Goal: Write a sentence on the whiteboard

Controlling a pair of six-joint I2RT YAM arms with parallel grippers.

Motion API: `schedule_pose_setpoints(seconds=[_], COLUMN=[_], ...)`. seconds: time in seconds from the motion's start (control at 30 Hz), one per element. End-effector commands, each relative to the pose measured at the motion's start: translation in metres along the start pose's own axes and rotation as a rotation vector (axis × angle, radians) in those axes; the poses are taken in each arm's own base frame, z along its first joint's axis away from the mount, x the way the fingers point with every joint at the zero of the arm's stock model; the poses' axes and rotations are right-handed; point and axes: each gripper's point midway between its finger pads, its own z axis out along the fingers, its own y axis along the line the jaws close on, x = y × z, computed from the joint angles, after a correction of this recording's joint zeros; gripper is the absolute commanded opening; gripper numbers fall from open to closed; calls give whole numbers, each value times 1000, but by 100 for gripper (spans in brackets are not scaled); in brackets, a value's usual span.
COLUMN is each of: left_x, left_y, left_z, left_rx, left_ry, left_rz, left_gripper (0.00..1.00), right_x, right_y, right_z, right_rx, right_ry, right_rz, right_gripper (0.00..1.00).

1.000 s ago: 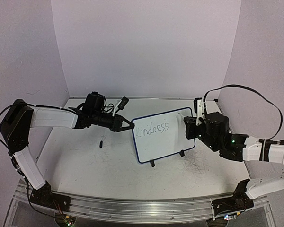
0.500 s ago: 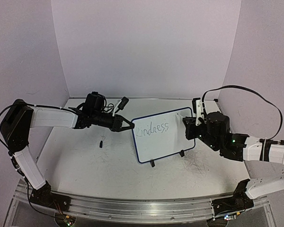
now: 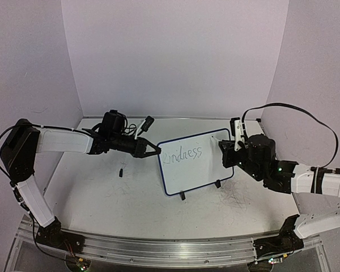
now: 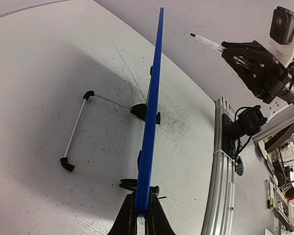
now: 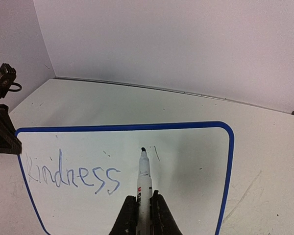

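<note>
The whiteboard (image 3: pixel 195 161) stands tilted on the table on two black clip feet, its blue frame edge-on in the left wrist view (image 4: pixel 152 107). It bears one written word, "Kindness" (image 5: pixel 71 175), plus a short stroke to its right. My left gripper (image 3: pixel 156 151) is shut on the board's left edge (image 4: pixel 141 205). My right gripper (image 3: pixel 226 148) is shut on a white marker (image 5: pixel 144 178). The marker's black tip sits just off the board, right of the word, near the short stroke (image 5: pixel 157 153). The marker also shows in the left wrist view (image 4: pixel 206 41).
A small black cap (image 3: pixel 120 170) lies on the table left of the board. A thin wire stand (image 4: pixel 76 132) props the board from behind. Grey scribble marks (image 3: pixel 235 198) cover the tabletop. Side walls close in on both sides.
</note>
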Motion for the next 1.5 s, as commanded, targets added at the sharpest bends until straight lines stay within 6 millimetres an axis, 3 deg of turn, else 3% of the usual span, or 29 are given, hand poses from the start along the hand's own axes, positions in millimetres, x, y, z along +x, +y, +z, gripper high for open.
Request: schedule_pose_setpoints(seconds=[0.0, 0.23, 0.47, 0.97, 1.47], left_x=[-6, -7, -8, -8, -7], left_y=[6, 5, 4, 3, 1], left_z=[-5, -6, -6, -6, -5], left_rx=[-59, -60, -57, -54, -52], left_ry=[-6, -8, -10, -8, -6], left_rz=[37, 40, 45, 49, 54], left_gripper=[0, 0, 0, 0, 0], right_x=[-12, -7, -2, 2, 30], right_y=[6, 16, 5, 7, -9], right_z=[5, 16, 19, 30, 33], right_rx=[-26, -56, 8, 21, 104], right_ry=[-41, -16, -9, 5, 79], right_rz=[38, 35, 55, 51, 58], right_gripper=[0, 0, 0, 0, 0])
